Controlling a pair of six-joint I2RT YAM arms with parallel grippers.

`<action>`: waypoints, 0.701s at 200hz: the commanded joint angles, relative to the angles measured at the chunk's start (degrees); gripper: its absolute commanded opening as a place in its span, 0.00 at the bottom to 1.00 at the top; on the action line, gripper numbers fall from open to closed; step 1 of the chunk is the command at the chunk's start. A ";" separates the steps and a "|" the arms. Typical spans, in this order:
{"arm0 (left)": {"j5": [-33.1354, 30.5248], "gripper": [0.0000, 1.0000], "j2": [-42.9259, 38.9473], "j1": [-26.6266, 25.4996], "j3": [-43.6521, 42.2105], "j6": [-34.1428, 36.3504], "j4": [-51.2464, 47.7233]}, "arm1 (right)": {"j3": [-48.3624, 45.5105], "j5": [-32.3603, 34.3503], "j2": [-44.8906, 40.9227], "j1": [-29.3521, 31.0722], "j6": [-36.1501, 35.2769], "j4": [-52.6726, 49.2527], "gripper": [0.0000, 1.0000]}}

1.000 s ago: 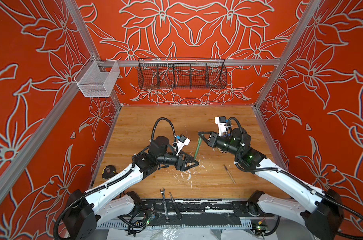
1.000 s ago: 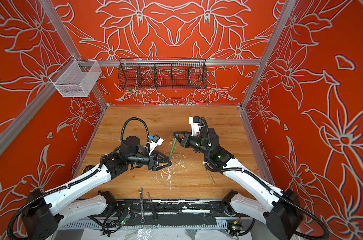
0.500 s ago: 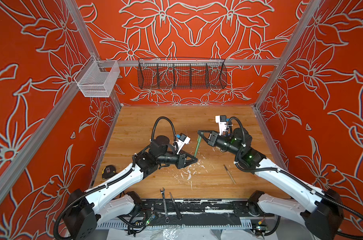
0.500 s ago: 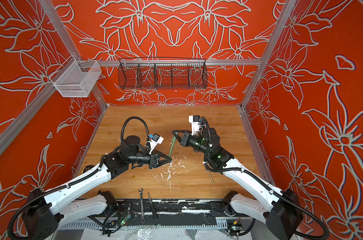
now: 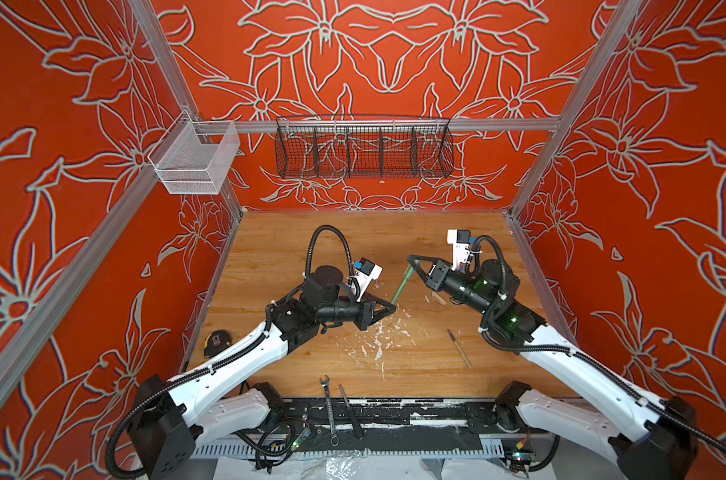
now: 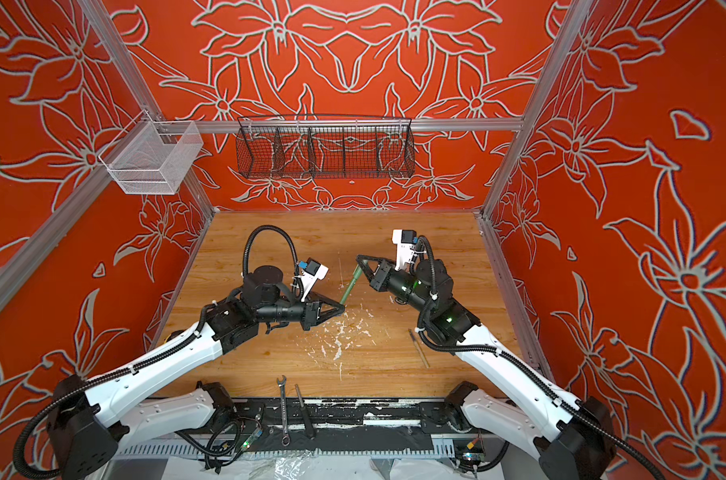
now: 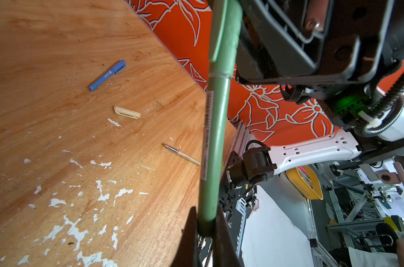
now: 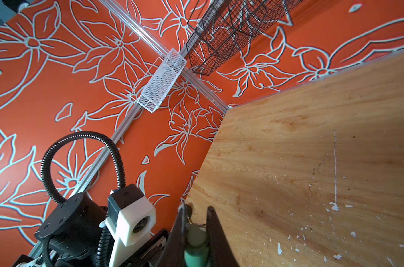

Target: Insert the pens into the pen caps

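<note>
Progress: we judge the blue pen [image 7: 107,74] capped, lying on the table [image 7: 46,57].
Green pen [image 7: 213,143]: slim, label strip along the barrel, held off the table. Its tip is inside the green cap [image 7: 226,34], full seating unclear.
Left gripper [image 5: 391,308]: clamped on the green pen's tail.
Right gripper [image 5: 412,261]: clamped on the green cap.
Remaining: tan pen [image 7: 182,154] and tan cap [image 7: 127,112] lie apart on the table.
</note>
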 commanded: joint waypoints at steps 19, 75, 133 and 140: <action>-7.18 0.00 4.23 3.08 6.29 -2.08 8.98 | -5.33 -2.00 0.21 4.50 1.01 -0.24 0.00; -6.37 0.00 7.07 5.66 10.76 -1.90 11.27 | -7.97 3.49 2.41 11.16 1.84 2.10 0.00; -7.66 0.00 5.93 8.46 10.67 -2.93 15.93 | -13.26 5.50 3.22 13.44 7.93 7.84 0.00; -7.73 0.00 6.12 8.53 10.61 -3.19 16.85 | -13.48 5.52 3.46 13.89 8.38 8.53 0.00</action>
